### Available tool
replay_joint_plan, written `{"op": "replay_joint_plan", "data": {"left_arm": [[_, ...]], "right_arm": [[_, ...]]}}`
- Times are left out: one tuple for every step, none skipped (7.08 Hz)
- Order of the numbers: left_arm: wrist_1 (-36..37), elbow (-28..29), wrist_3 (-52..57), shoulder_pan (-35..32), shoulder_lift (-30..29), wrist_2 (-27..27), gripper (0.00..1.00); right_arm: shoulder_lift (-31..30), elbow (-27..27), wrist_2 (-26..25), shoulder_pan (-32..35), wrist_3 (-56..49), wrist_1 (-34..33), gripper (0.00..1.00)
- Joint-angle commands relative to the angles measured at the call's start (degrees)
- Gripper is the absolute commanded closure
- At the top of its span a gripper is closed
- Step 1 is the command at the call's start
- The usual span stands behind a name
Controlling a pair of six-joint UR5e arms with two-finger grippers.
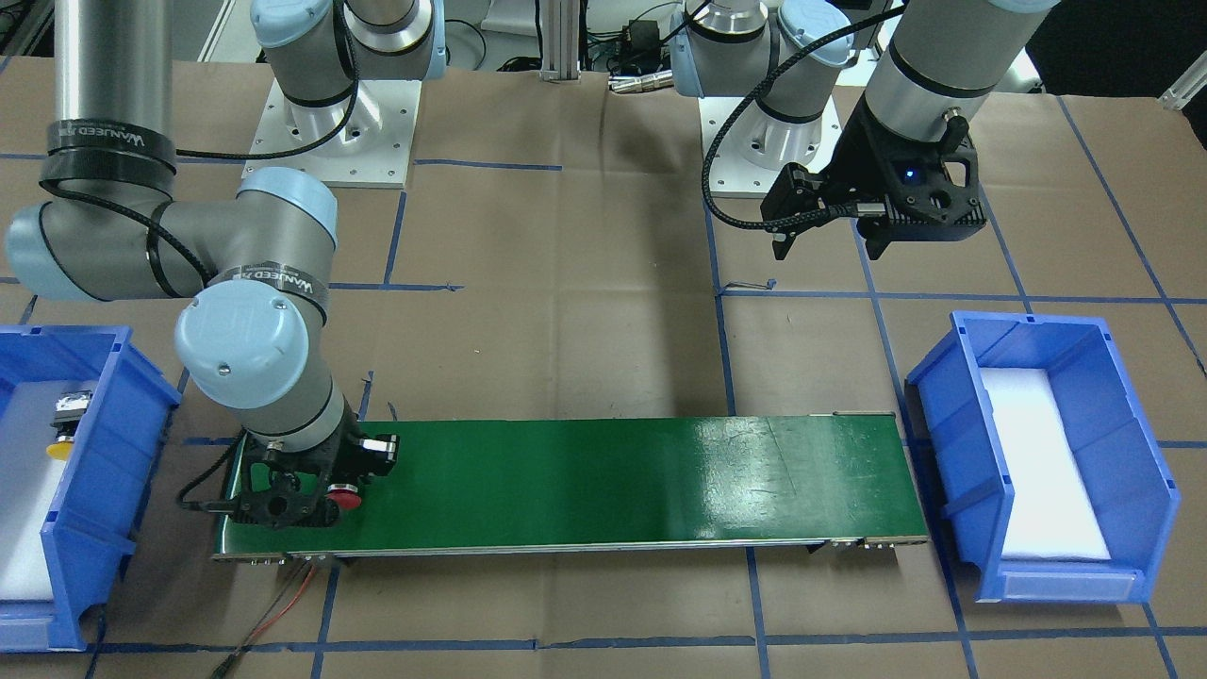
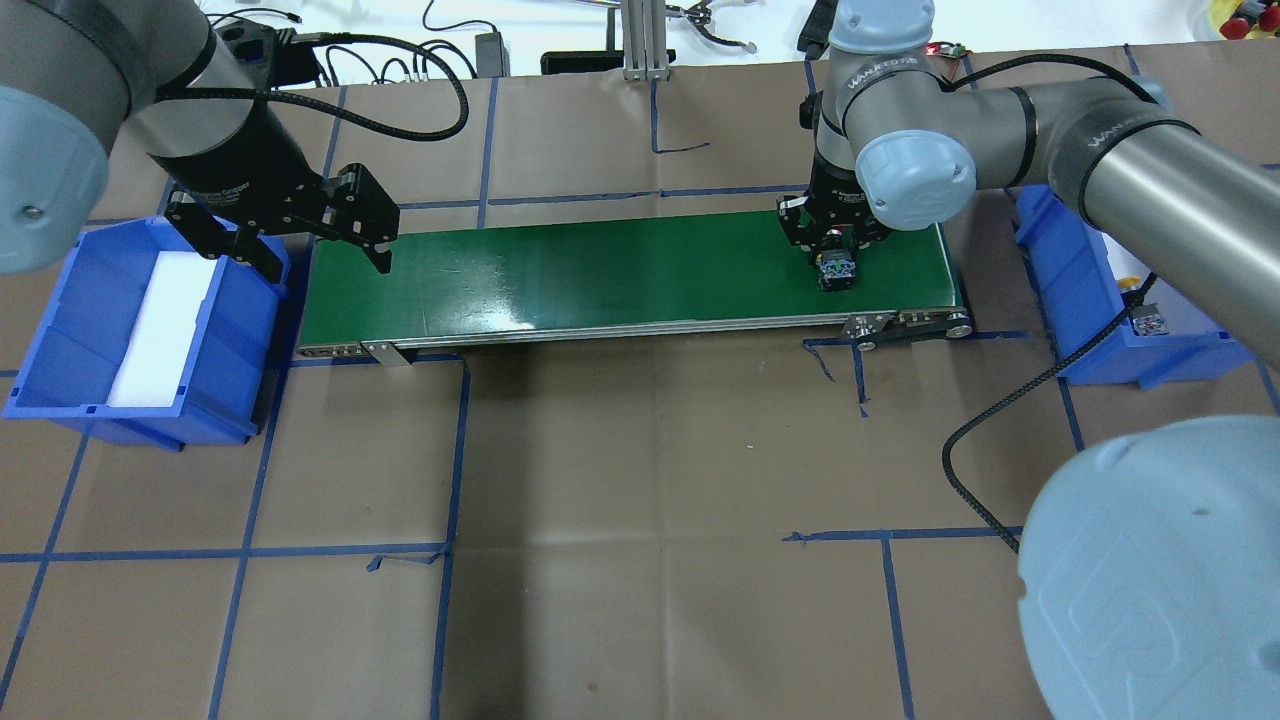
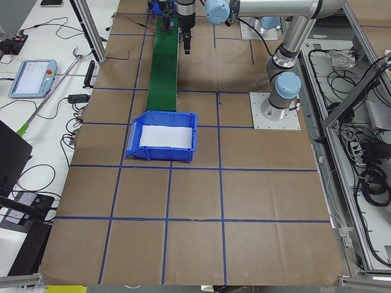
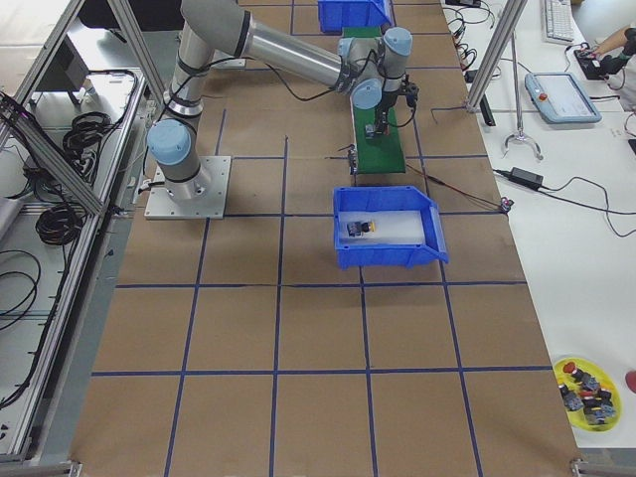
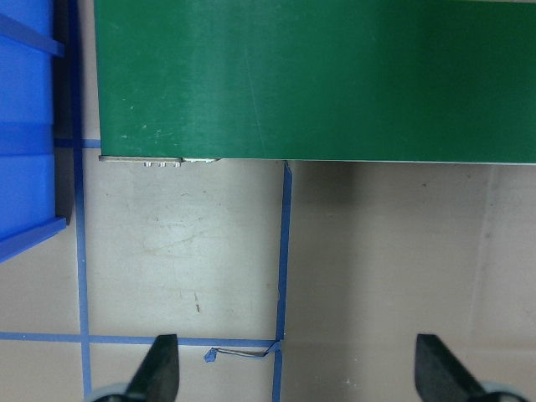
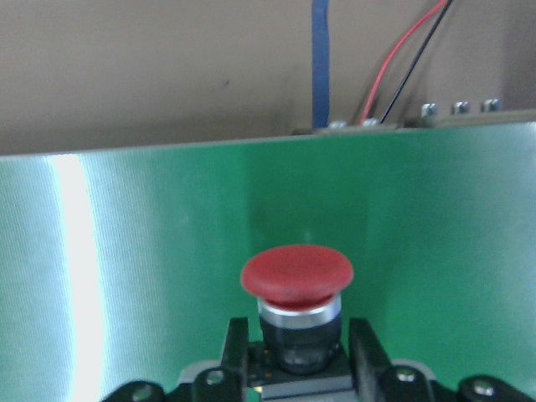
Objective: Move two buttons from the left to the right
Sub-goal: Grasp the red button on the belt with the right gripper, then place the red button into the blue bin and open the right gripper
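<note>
The red button sits in the right gripper, whose jaws press against both sides of its dark body, low over the right end of the green belt. The yellow button lies on white foam in the right-hand bin. I judge this as the pick-up of the red button: I'd next keep the jaws closed and lift straight up without tipping the cap.

The left gripper hovers by the belt's other end, jaws wide and holding nothing, beside the left-hand bin, which shows only foam.

The tabletop is brown paper gridded with blue tape. Around it are cables, an aluminium frame and a teach pendant on a side bench.
</note>
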Motion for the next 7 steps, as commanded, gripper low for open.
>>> {"op": "replay_joint_plan", "data": {"left_arm": [[0.00, 0.12, 0.00, 0.00, -0.08, 0.00, 0.00], [0.00, 0.12, 0.00, 0.00, -0.08, 0.00, 0.00], [0.00, 0.12, 0.00, 0.00, -0.08, 0.00, 0.00], [0.00, 0.20, 0.00, 0.00, -0.08, 0.08, 0.00], [0.00, 0.20, 0.00, 0.00, -0.08, 0.09, 0.00], [0.00, 0.20, 0.00, 0.00, -0.08, 0.09, 0.00], [0.00, 0.12, 0.00, 0.00, -0.08, 0.09, 0.00]], "right_arm": [[-4.96, -4.46, -0.06, -6.55, -6.53, 2.71, 0.97], [-5.76, -7.88, 0.03, -12.60, -14.04, 4.04, 0.97], [-5.34, -10.62, -0.14, -18.31, -25.43, 3.53, 0.97], [-4.20, -11.43, -0.14, -24.38, -34.85, 3.09, 0.97], [-1.84, -11.35, 0.64, -28.35, -36.34, 3.09, 0.96], [1.06, -11.17, 0.30, -28.83, -37.57, 2.48, 0.96], [3.09, -10.91, 0.30, -28.92, -37.59, 1.43, 0.96]]}}
